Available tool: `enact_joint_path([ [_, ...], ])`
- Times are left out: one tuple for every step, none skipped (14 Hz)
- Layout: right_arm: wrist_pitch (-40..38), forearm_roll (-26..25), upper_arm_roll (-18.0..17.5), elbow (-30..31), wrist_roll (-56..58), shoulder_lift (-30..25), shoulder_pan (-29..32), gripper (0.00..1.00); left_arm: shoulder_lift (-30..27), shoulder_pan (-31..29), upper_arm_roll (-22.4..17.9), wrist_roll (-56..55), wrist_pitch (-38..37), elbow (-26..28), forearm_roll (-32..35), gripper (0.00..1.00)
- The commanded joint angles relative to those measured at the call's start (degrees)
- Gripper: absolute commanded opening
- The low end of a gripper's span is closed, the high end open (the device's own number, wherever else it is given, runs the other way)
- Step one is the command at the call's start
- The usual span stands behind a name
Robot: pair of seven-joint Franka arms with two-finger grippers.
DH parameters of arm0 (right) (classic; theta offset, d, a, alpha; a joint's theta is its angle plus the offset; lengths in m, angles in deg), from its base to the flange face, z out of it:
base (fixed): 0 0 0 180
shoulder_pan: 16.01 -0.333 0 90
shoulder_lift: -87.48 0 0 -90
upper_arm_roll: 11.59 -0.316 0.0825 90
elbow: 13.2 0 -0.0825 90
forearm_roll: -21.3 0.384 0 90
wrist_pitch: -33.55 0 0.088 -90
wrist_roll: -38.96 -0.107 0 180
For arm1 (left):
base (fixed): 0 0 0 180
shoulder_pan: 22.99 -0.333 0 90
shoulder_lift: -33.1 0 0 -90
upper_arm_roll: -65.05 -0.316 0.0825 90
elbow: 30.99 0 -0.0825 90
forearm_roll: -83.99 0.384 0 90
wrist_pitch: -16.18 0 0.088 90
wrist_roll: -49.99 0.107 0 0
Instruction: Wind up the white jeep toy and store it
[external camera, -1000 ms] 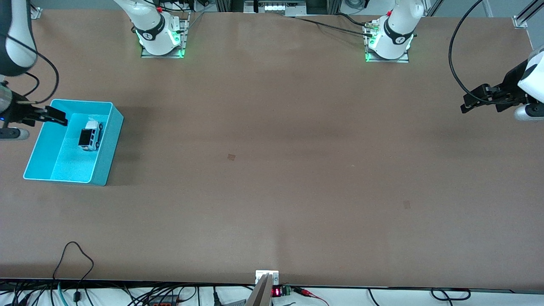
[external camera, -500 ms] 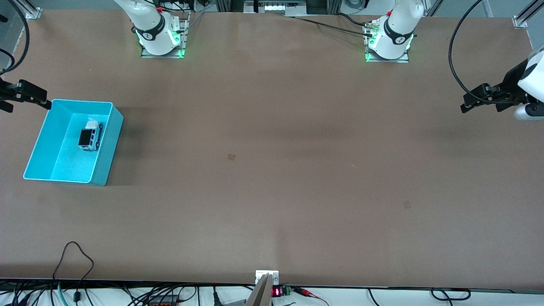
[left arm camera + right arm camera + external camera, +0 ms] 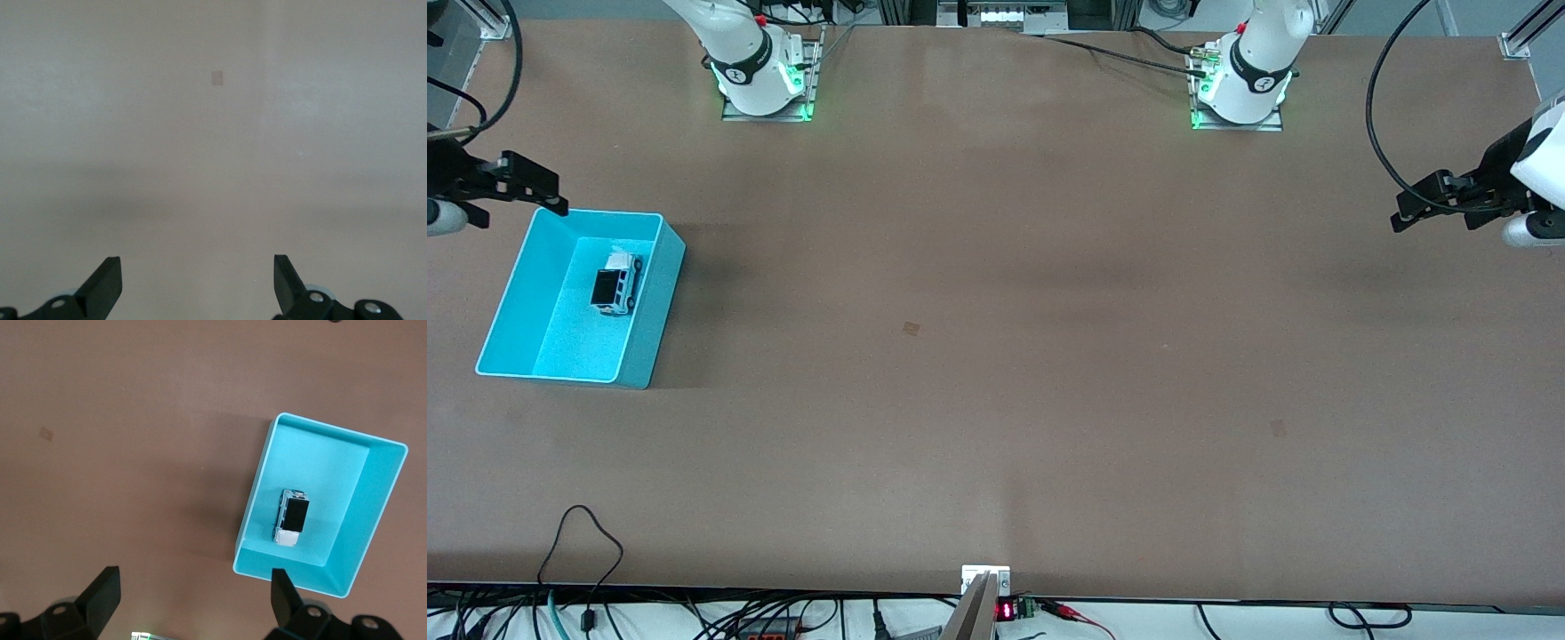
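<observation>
White jeep toy [image 3: 616, 283] in bin [image 3: 516, 293] — upright.

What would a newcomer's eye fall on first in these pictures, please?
The cyan bin at the right arm's end of the table, with the white jeep toy lying in it. The open right gripper hangs by the bin's corner, and the open left gripper waits over the table's other end.
</observation>
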Motion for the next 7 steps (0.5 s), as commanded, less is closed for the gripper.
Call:
enact_joint_path([
  [-0.77,-0.54,1.07,-0.10,0.11,0.15,-2.16,1.00,-1.32,-0.15,0.33,-0.02,-0.42,0.98,0.96,1.00],
  [-0.77,-0.54,1.07,-0.10,0.03,0.15,-2.16,1.00,-1.41,-0.15,0.33,-0.02,-0.42,0.98,0.96,1.00],
  [-0.77,-0.46,1.07,-0.02,0.03,0.23,-2.16,1.00,-1.41,-0.15,0.33,-0.02,-0.42,0.98,0.96,1.00],
  [-0.77,-0.46,1.07,-0.01,0.03,0.32,-2.16,1.00,-1.41,-0.15,0.33,-0.02,-0.42,0.98,0.96,1.00],
  [-0.77,-0.46,1.15,-0.01,0.03,0.32,-2.42,1.00,-1.41,-0.15,0.33,-0.02,-0.42,0.98,0.87,1.00],
  [-0.77,-0.54,1.16,-0.01,0.03,0.32,-2.43,1.00,-1.41,-0.15,0.33,-0.02,-0.50,0.98,0.96,1.00],
  [-0.77,-0.54,1.16,-0.01,0.03,0.32,-2.51,1.00,-1.41,-0.15,0.33,-0.02,-0.42,0.98,0.87,1.00],
])
